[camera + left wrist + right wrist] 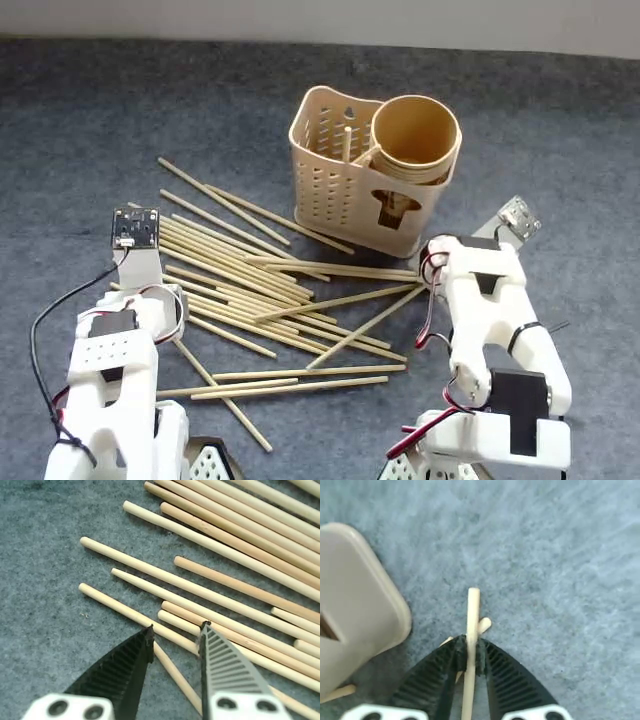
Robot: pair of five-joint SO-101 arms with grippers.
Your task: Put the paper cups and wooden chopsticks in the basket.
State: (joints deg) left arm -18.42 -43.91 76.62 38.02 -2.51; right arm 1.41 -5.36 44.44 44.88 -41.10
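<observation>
A cream slotted basket (325, 175) stands on the grey carpet. Stacked paper cups (415, 135) sit in one compartment and a single chopstick (347, 142) stands in the other. Many wooden chopsticks (250, 290) lie scattered in front of it. My left gripper (177, 628) is open low over the pile's near-left edge, its fingertips on either side of one chopstick (130, 612). My right gripper (471, 641) is shut on a chopstick (473, 607) close beside the basket's corner (355, 605), at the pile's right end (420, 272).
Open carpet lies left of the pile (70, 150) and right of the basket (560, 150). The left arm (115, 350) and right arm (495, 320) fill the front corners. A pale strip (300, 20) borders the carpet at the back.
</observation>
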